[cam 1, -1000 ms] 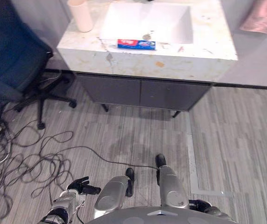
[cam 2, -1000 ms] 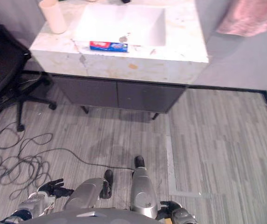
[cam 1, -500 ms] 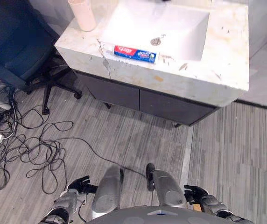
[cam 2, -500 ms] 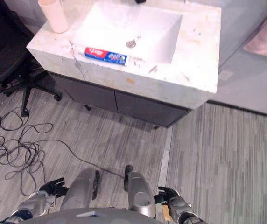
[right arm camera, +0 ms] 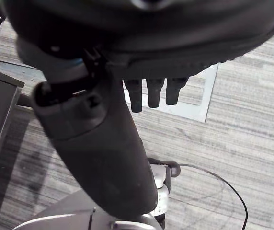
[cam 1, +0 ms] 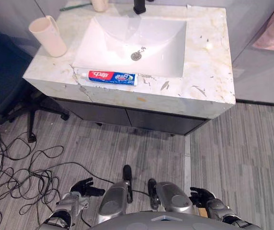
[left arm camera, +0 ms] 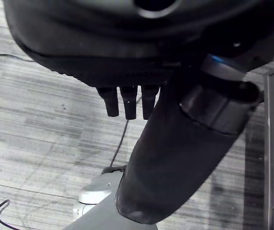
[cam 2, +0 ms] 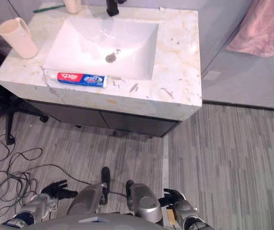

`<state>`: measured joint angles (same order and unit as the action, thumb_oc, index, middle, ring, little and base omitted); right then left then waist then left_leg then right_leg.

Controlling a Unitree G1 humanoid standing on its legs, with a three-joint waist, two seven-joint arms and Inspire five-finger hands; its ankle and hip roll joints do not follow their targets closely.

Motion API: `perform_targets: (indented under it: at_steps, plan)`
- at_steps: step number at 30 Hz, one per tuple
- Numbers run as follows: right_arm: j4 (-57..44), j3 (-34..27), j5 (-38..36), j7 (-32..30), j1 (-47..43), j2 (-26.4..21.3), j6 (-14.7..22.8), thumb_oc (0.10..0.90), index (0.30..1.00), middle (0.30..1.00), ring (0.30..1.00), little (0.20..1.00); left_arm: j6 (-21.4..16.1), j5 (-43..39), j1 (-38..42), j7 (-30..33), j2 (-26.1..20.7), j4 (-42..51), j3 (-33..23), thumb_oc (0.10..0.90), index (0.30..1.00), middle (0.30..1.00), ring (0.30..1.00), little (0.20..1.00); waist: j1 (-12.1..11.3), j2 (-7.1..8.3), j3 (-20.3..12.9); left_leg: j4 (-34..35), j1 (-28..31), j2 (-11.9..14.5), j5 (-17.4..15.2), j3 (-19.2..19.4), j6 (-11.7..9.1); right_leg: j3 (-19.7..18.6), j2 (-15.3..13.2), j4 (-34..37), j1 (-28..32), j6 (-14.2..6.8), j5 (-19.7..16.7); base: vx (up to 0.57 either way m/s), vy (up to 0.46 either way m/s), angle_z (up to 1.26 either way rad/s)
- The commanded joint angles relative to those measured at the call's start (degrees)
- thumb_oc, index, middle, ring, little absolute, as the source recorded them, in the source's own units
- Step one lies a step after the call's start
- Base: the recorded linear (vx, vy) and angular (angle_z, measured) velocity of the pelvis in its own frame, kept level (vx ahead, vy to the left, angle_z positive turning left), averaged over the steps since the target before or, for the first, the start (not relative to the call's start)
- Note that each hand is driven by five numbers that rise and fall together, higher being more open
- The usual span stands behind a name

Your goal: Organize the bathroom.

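Observation:
A red and blue toothpaste tube point(cam 1: 112, 77) lies on the front edge of the marble counter point(cam 1: 209, 62), just before the white sink point(cam 1: 132, 40). A cream mug point(cam 1: 48, 37) stands at the counter's left end. At the back, a second cream cup point(cam 1: 100, 5) stands beside a thin green toothbrush point(cam 1: 74, 6) and the black tap point(cam 1: 140, 5). My left hand point(cam 1: 82, 188) and right hand point(cam 1: 201, 195) hang low over the floor, far from the counter. Both are open and hold nothing, with the fingers point(left arm camera: 127, 100) straight in each wrist view, the right hand point(right arm camera: 151, 38) included.
A dark cabinet point(cam 1: 127, 115) sits under the counter. A dark office chair point(cam 1: 3, 91) stands to the left, with loose cables point(cam 1: 17, 167) across the grey plank floor. A pink towel point(cam 2: 264, 28) hangs on the wall at the right.
The camera has shifted and the counter's back edge, tap and second cup have come into view. Both hands stay low and open.

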<state>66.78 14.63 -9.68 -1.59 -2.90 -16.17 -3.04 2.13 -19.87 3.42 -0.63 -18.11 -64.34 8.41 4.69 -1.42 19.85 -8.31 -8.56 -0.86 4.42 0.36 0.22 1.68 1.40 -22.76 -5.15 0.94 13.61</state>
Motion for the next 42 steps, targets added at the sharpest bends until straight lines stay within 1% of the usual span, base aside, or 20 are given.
perform_targets:
  at_steps: [1, 7, 12, 14, 16, 17, 19, 21, 24, 26, 30, 32, 33, 35, 36, 37, 38, 39, 41, 42]
  plan:
    - [-3.0, 0.25, 0.01, -0.74, 6.05, -3.32, -0.69, 0.8, 0.9, 0.9, 0.9, 0.9, -0.6, 0.16, -3.73, 1.81, -1.99, 2.14, -0.87, 0.8, 0.9, 0.9, 0.9, 0.9, -0.29, -2.31, -0.04, -8.18, -3.42, 3.82, -6.0, -2.88, -1.99, -0.39, -6.96, -0.11, -1.03, -3.15, -0.5, 0.11, 0.026, -0.13]
    - [-2.8, -1.29, 0.96, -0.78, 7.7, -4.65, 0.31, 0.8, 0.9, 0.9, 0.9, 0.9, -0.66, 0.65, -5.82, 1.68, -1.91, 2.94, -2.14, 0.8, 0.9, 0.9, 0.9, 0.9, -0.5, -2.24, 0.05, -8.44, -3.64, 3.7, -6.57, -2.84, -1.85, -0.25, -7.72, 2.3, -0.48, -3.41, -1.44, 0.06, 0.036, -0.09]
    - [-2.34, -1.93, 2.75, -1.59, 7.31, -4.89, 0.99, 0.8, 0.9, 0.9, 0.9, 0.9, -1.34, -0.61, -6.51, 1.62, -1.66, 2.69, -3.08, 0.8, 0.9, 0.9, 0.9, 0.9, -1.16, -2.14, -0.55, -6.72, -2.7, 2.89, -7.06, -2.68, -1.8, 0.63, -9.0, 5.09, 1.09, -4.65, -2.58, 0.05, 0.078, -0.16]
    - [-2.07, -2.07, 4.27, -1.92, 6.91, -4.8, 1.26, 0.8, 0.9, 0.9, 0.9, 0.9, -0.73, -1.25, -7.29, 1.96, -1.86, 3.42, -4.14, 0.8, 0.9, 0.9, 0.9, 0.9, -2.57, -1.62, -1.46, -4.81, -0.55, 1.94, -7.8, -2.38, -0.65, 2.8, -11.56, 5.47, 1.6, -6.82, -4.6, 0.08, 0.089, -0.35]
    - [-2.29, -1.99, 6.2, -1.11, 6.08, -4.92, 0.8, 0.8, 0.9, 0.9, 0.9, 0.9, -0.62, -1.33, -8.16, 2.3, -2.02, 3.8, -5.02, 0.8, 0.9, 0.9, 0.9, 0.9, -2.98, -2.11, -1.32, -3.33, 1.47, 2.45, -7.93, -1.01, 0.48, 3.13, -11.95, -4.07, -3.05, -7.75, -7.05, 0.05, 0.051, -0.48]
    - [-2.45, -1.86, 7.3, -0.34, 5.48, -4.99, 0.33, 0.8, 0.9, 0.9, 0.9, 0.9, -0.92, -1.96, -8.46, 2.7, -2.05, 3.95, -5.24, 0.8, 0.9, 0.9, 0.9, 0.9, -2.84, -1.57, -1.17, -3.39, 2.08, 2.39, -8.28, -0.02, 0.68, 2.02, -12.53, -2.83, -5.44, -8.44, -11.27, 0.04, -0.058, -0.73]
    - [-2.44, -0.97, 7.43, -0.12, 4.06, -4.82, 0.2, 0.8, 0.9, 0.9, 0.9, 0.9, -1.03, -3.07, -7.28, 3.0, -2.84, 4.83, -4.96, 0.8, 0.9, 0.9, 0.9, 0.9, -2.65, -1.04, -0.46, -4.17, 1.98, 3.01, -9.38, 0.66, 0.2, 1.21, -13.62, 6.25, -6.45, -9.1, -12.3, 0.0, -0.142, -0.57]
    - [-2.74, -0.39, 6.56, 0.61, 2.98, -4.75, -0.51, 0.8, 0.9, 0.9, 0.9, 0.9, -1.18, -4.48, -6.38, 3.84, -4.09, 5.46, -4.51, 0.8, 0.9, 0.9, 0.9, 0.9, -2.84, -0.26, -0.57, -4.87, 0.97, 3.67, -9.5, 1.03, 0.07, 2.75, -12.8, 10.44, -4.85, -8.64, -11.87, -0.01, -0.197, -0.21]
    - [-2.97, 0.29, 5.49, 0.36, 3.49, -5.0, -0.38, 0.8, 0.9, 0.9, 0.9, 0.9, -1.81, -7.23, -6.04, 4.21, -4.07, 6.06, -4.84, 0.8, 0.9, 0.9, 0.9, 0.9, -2.71, -0.27, -1.23, -4.12, 0.7, 4.09, -7.81, 0.49, -0.73, 3.8, -10.83, 11.57, -2.77, -7.61, -10.88, 0.02, -0.138, 0.3]
    - [-2.94, -0.38, 4.82, 0.25, 4.22, -5.39, -0.06, 0.8, 0.9, 0.9, 0.9, 0.9, -2.17, -6.36, -6.21, 3.7, -3.79, 5.63, -5.21, 0.8, 0.9, 0.9, 0.9, 0.9, -2.67, -0.32, -1.55, -3.65, 1.09, 4.27, -7.2, 0.24, -1.14, 4.43, -10.67, 12.41, -1.52, -7.0, -10.68, 0.06, -0.053, 0.49]
    - [-2.71, -1.3, 4.82, -0.03, 4.91, -5.87, 0.32, 0.8, 0.9, 0.9, 0.9, 0.9, -3.11, -10.83, -6.83, 4.2, -2.8, 6.0, -7.32, 0.8, 0.9, 0.9, 0.9, 0.9, -2.84, -0.82, -2.78, -2.03, 2.93, 4.58, -6.96, 0.47, -1.79, 5.46, -11.12, 14.1, 0.49, -6.8, -10.66, 0.07, -0.003, 0.33]
    - [-2.75, -1.86, 4.78, 0.16, 5.45, -5.95, 0.35, 0.8, 0.9, 0.9, 0.9, 0.9, -6.8, -16.86, -7.44, 6.02, -2.59, 7.35, -10.25, 0.8, 0.9, 0.9, 0.9, 0.9, -2.99, -1.14, -3.43, -1.39, 3.65, 4.66, -6.94, 0.4, -2.01, 5.78, -11.3, 14.15, 1.19, -6.76, -10.22, 0.06, 0.014, 0.0]
    - [-2.73, -2.06, 4.77, 0.3, 5.73, -5.93, 0.29, 0.8, 0.9, 0.9, 0.9, 0.9, -7.38, -17.18, -7.62, 7.23, -2.76, 8.45, -11.66, 0.8, 0.9, 0.9, 0.9, 0.9, -3.07, -1.23, -3.66, -1.19, 3.92, 4.76, -6.91, 0.52, -2.09, 5.92, -11.31, 14.15, 1.45, -6.75, -10.04, 0.06, 0.009, 0.03]
    - [-2.94, -2.25, 4.58, 0.57, 6.64, -5.72, -0.25, 0.8, 0.9, 0.9, 0.9, 0.9, -12.79, -17.49, -7.72, 15.01, -4.55, 13.44, -15.95, 0.8, 0.9, 0.9, 0.9, 0.9, -3.53, -1.31, -4.32, -0.76, 4.33, 5.04, -6.71, 0.55, -2.33, 6.44, -11.55, 14.34, 2.03, -6.79, -9.76, 0.03, 0.003, 0.08]
    - [-2.96, -2.29, 4.51, 0.56, 6.82, -5.65, -0.27, 0.8, 0.9, 0.9, 0.9, 0.9, -13.65, -16.71, -7.74, 16.71, -4.99, 14.57, -16.6, 0.8, 0.9, 0.9, 0.9, 0.9, -3.62, -1.29, -4.4, -0.78, 4.35, 5.05, -6.72, 0.5, -2.35, 6.51, -11.6, 14.37, 2.11, -6.81, -9.74, 0.01, -0.015, 0.13]
    - [-2.67, -2.19, 4.28, 0.57, 7.36, -5.32, -0.11, 0.8, 0.9, 0.9, 0.9, 0.9, -16.4, -15.9, -7.39, 22.49, -6.93, 18.08, -19.35, 0.8, 0.9, 0.9, 0.9, 0.9, -4.02, -1.25, -4.73, -0.83, 4.33, 5.15, -6.71, 0.35, -2.43, 6.77, -11.81, 14.38, 2.26, -6.85, -9.71, 0.01, -0.02, 0.12]
    - [-2.49, -2.03, 4.07, 0.5, 7.52, -5.09, -0.04, 0.8, 0.9, 0.9, 0.9, 0.9, -16.99, -15.36, -7.07, 24.45, -7.66, 19.3, -20.6, 0.8, 0.9, 0.9, 0.9, 0.9, -4.18, -1.21, -4.86, -0.82, 4.35, 5.2, -6.72, 0.33, -2.45, 6.95, -11.87, 14.44, 2.37, -6.88, -9.69, 0.01, -0.043, 0.11]
    - [-2.15, -1.74, 3.74, 0.34, 7.8, -4.63, 0.06, 0.8, 0.9, 0.9, 0.9, 0.9, -19.31, -14.22, -6.62, 29.44, -8.96, 21.46, -22.76, 0.8, 0.9, 0.9, 0.9, 0.9, -4.49, -1.11, -5.13, -0.8, 4.39, 5.34, -6.72, 0.3, -2.51, 7.33, -11.99, 14.59, 2.64, -6.92, -9.66, 0.02, -0.07, 0.09]
    - [-1.44, -1.25, 2.84, 0.03, 8.43, -3.42, 0.37, 0.8, 0.9, 0.9, 0.9, 0.9, -20.66, -9.71, -6.12, 38.02, -11.08, 28.4, -27.6, 0.8, 0.9, 0.9, 0.9, 0.9, -5.33, -0.64, -5.88, -0.79, 4.45, 5.69, -6.71, 0.07, -2.78, 8.2, -12.14, 15.24, 3.46, -6.94, -9.71, 0.04, -0.121, 0.21]
    - [-1.21, -0.81, 2.25, -0.25, 8.8, -2.52, 0.2, 0.8, 0.9, 0.9, 0.9, 0.9, -20.25, -4.83, -5.82, 43.78, -12.77, 34.93, -30.28, 0.8, 0.9, 0.9, 0.9, 0.9, -6.03, -0.23, -6.48, -0.59, 4.59, 6.03, -6.67, -0.21, -2.99, 8.86, -12.16, 15.84, 4.08, -7.01, -9.83, 0.05, -0.118, 0.35]
